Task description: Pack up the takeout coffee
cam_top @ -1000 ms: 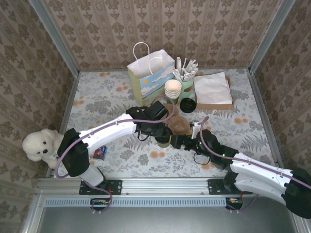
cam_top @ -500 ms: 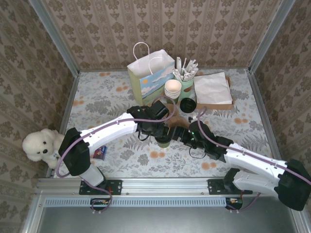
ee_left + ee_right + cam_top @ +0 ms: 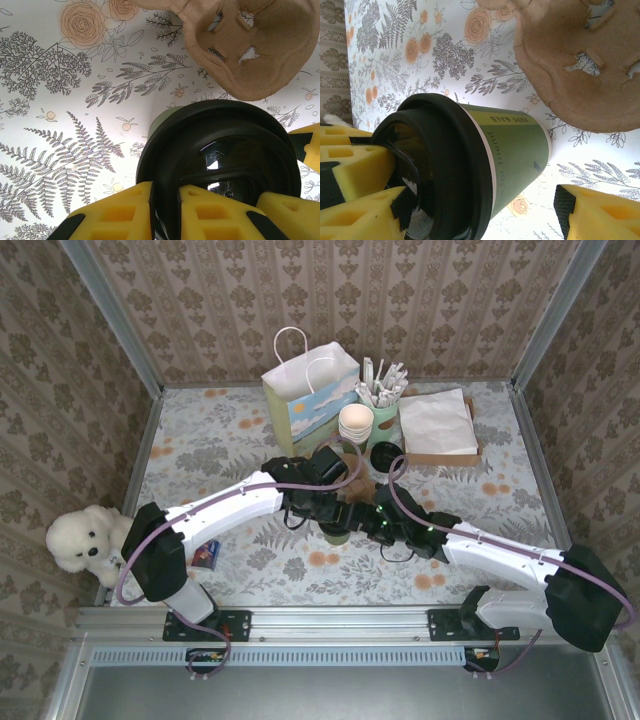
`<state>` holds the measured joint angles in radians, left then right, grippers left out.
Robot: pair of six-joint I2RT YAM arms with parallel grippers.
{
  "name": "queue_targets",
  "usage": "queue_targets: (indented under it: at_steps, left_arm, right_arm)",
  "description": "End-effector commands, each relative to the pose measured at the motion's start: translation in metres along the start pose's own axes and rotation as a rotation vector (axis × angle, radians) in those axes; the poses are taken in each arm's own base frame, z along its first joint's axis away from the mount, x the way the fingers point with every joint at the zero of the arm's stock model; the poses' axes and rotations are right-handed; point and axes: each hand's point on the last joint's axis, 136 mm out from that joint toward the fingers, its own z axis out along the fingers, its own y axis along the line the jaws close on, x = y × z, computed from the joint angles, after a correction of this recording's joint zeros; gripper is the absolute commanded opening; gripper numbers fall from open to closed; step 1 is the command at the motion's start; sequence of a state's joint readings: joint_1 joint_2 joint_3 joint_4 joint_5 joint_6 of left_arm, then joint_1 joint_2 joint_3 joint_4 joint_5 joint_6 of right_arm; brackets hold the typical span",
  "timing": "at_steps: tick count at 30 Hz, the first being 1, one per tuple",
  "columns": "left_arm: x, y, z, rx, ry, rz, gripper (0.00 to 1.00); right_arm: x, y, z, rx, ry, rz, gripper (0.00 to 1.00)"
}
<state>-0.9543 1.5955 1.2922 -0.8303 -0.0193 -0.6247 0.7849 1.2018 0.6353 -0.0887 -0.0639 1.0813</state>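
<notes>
Since a second ago my right arm has pushed further in from the right. My right gripper (image 3: 368,523), which hung a little off the cup (image 3: 337,534) then, is now close against its right side, and the arm covers more of the carrier (image 3: 360,492) than it did. My left gripper (image 3: 335,512) has kept its place over the cup. Cup and carrier sit where they sat.

Left jaws — narrow. In the left wrist view the black lid's rim runs into the thin slot between my two pads (image 3: 115,212). Both pads look to be above it, so I do not have the cup by the edge of its lid.

Right jaws — wide, with the cup between them. In the right wrist view one finger (image 3: 600,212) stands clear of the green wall, with the table (image 3: 532,200) showing in the gap. How things meet at the lid end I cannot tell, because yellow pads crowd together there. This gripper does not yet grip the cup.

The cup is upright near the middle of the table, lid on, just on the near side of the carrier. It stands beside the carrier, with a strip of table showing between them. Whether its base rests on the table I cannot tell. The carrier lies on the table, partly under my right arm.
</notes>
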Motion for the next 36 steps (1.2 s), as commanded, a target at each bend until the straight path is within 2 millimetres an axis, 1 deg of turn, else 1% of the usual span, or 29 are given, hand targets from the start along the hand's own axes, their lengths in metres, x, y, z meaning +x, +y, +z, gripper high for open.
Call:
queue_targets:
  at_steps: [1, 10, 14, 21, 23, 25, 27, 30, 32, 33, 36]
  left_arm:
    - [0.007, 0.001, -0.007, 0.025, 0.025, 0.005, 0.2]
    - [0.003, -0.001, -0.016, 0.06, -0.007, -0.01, 0.21]
    - [0.0, -0.001, -0.021, 0.08, -0.034, -0.02, 0.23]
    - [-0.001, 0.002, -0.025, 0.098, -0.05, -0.041, 0.24]
    - [-0.003, 0.003, -0.028, 0.108, -0.07, -0.05, 0.26]
    - [-0.005, 0.005, -0.031, 0.119, -0.092, -0.062, 0.3]
    - [-0.006, 0.011, -0.034, 0.125, -0.118, -0.087, 0.37]
    - [-0.005, 0.027, -0.036, 0.106, -0.161, -0.142, 0.53]
    - [-0.003, 0.045, -0.037, 0.07, -0.192, -0.203, 0.65]
    - [-0.001, 0.053, -0.036, 0.058, -0.199, -0.234, 0.69]
    - [0.008, 0.078, -0.031, 0.035, -0.209, -0.344, 0.85]
  right_arm:
    - [0.0, -0.001, 0.0, 0.029, 0.015, 0.02, 0.77]
    - [0.002, -0.005, 0.002, 0.046, 0.028, 0.023, 0.77]
    - [0.003, -0.006, 0.002, 0.051, 0.029, 0.024, 0.77]
    - [0.002, -0.005, 0.002, 0.049, 0.03, 0.023, 0.77]
    - [0.002, -0.003, 0.002, 0.047, 0.031, 0.023, 0.77]
    - [0.001, -0.001, 0.001, 0.042, 0.031, 0.02, 0.78]
    - [0.0, 0.002, 0.0, 0.034, 0.032, 0.012, 0.8]
    - [-0.002, 0.007, -0.004, 0.035, 0.035, -0.017, 0.85]
    - [-0.003, 0.011, -0.008, 0.036, 0.039, -0.04, 0.88]
    - [-0.004, 0.012, -0.009, 0.038, 0.041, -0.049, 0.9]
    - [-0.004, 0.014, -0.012, 0.059, 0.055, -0.083, 0.99]
